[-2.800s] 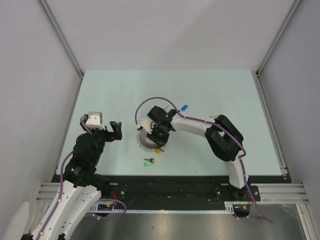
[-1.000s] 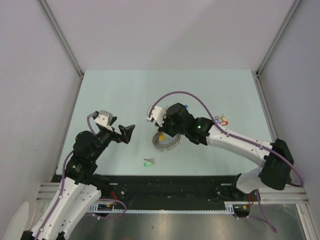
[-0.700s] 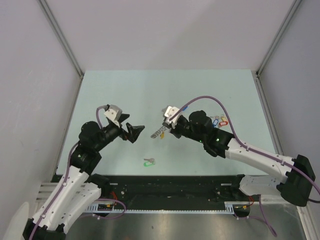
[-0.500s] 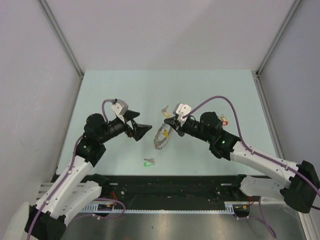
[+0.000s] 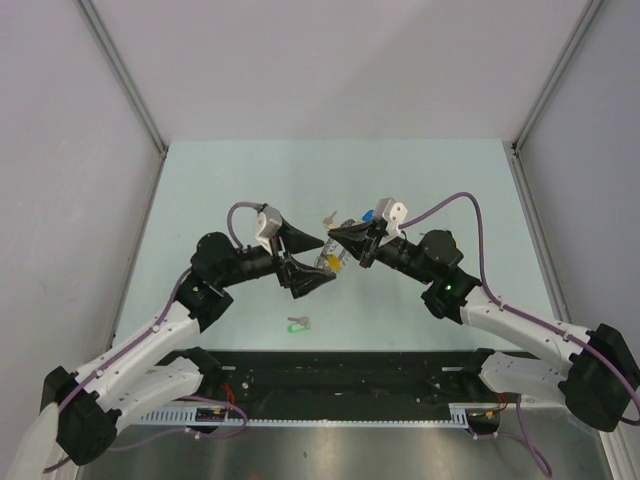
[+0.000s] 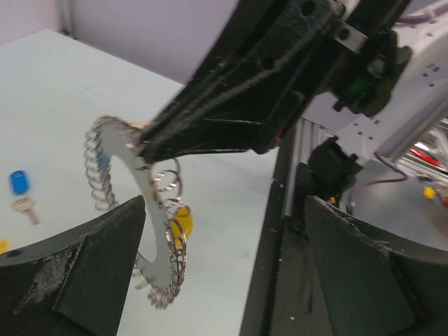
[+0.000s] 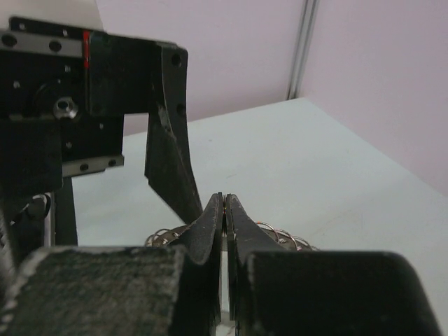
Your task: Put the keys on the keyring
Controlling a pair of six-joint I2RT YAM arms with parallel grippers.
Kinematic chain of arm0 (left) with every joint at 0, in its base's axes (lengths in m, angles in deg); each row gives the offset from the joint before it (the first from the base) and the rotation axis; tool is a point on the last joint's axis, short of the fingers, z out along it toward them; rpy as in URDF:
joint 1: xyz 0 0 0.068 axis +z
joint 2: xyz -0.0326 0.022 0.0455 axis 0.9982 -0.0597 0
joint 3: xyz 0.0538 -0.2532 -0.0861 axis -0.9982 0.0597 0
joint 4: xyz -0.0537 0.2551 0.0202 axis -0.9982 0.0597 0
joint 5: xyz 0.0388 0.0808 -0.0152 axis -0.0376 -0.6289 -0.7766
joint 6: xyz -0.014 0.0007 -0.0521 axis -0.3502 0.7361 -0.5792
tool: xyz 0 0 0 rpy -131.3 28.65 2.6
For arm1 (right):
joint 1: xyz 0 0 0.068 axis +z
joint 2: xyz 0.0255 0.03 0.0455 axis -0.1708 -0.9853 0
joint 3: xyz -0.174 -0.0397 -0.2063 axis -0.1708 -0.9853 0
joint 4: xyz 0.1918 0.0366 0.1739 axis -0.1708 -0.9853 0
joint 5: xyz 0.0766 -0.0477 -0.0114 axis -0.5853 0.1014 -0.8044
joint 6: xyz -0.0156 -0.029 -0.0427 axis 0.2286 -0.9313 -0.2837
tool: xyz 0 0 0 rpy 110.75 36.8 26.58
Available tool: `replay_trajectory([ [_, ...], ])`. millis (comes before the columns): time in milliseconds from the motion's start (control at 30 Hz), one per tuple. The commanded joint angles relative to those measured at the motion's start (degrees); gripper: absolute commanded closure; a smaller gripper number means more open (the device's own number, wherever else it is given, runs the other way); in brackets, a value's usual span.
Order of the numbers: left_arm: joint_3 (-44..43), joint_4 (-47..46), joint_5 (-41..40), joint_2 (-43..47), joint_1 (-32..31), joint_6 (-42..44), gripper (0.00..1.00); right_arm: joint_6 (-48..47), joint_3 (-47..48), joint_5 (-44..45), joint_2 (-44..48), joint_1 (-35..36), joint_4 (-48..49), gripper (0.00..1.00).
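White arms, purple cables; left hand and right hand black.

One keyring between two pairs of fingers. Three loose keys on the tabletop: one green-tagged key nearer than the fingers, one blue-tagged key and one pale-tagged key beyond them.

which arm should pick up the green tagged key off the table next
Left. The left gripper is open and empty, nearer the green-tagged key; the right gripper is shut on the keyring, holding it up.
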Motion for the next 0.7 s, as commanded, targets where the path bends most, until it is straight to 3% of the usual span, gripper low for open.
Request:
replay_trajectory([
  [0,1.0,-8.5,-1.2,-1.8,-5.6,-3.8,0.00,4.4,-0.2,-1.8,0.1,-0.4,10.7,1.00],
  [267,1.8,-15.2,-3.1,-5.0,-11.3,-5.7,0.00,9.0,-1.5,-4.0,-2.5,-2.1,16.4,1.00],
  [367,1.1,-12.8,-4.4,-3.5,-11.8,-4.2,0.00,10.8,-1.6,-6.0,-2.6,-3.3,17.3,1.00],
  [667,-2.3,4.5,-18.7,10.0,-11.5,9.7,0.00,17.5,-2.6,-12.7,-2.5,-8.6,21.5,1.00],
])
